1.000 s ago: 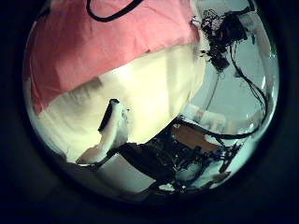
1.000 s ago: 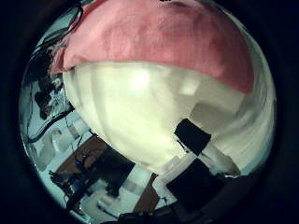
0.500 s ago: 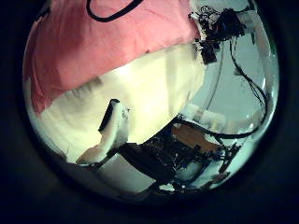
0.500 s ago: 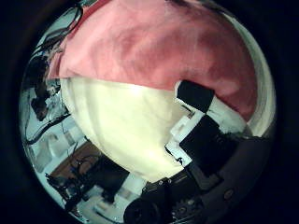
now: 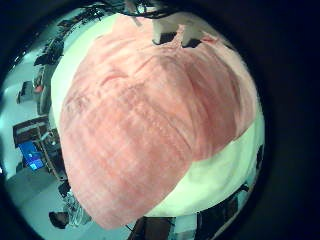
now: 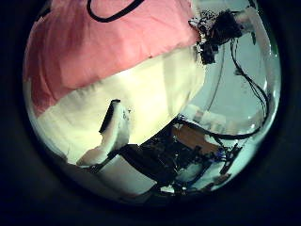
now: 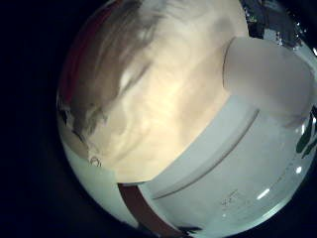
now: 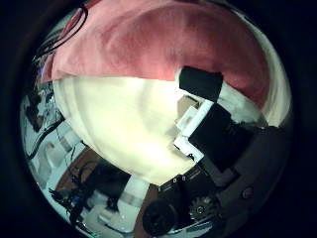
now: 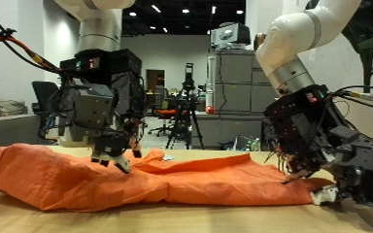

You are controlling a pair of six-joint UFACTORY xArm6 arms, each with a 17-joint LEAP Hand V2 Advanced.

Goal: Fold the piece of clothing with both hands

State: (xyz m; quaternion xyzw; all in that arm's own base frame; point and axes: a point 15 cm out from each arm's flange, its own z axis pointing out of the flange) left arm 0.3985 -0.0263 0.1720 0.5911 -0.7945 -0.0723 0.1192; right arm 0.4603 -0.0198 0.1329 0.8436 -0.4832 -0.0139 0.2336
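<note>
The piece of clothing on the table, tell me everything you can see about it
The piece of clothing is orange, soft woven-looking fabric, lying long and low across the pale table, rumpled, with ridges and folds along its top. The left hand hangs over its middle with fingertips down at the cloth. The right hand is at its end by the table edge; a grip cannot be confirmed.

Lab: tripods point(image 9: 187, 107), metal cabinets point(image 9: 238, 97)

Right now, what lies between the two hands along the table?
In the outside view, only the orange garment spans the stretch between the left hand and the right hand; nothing else sits there.
</note>
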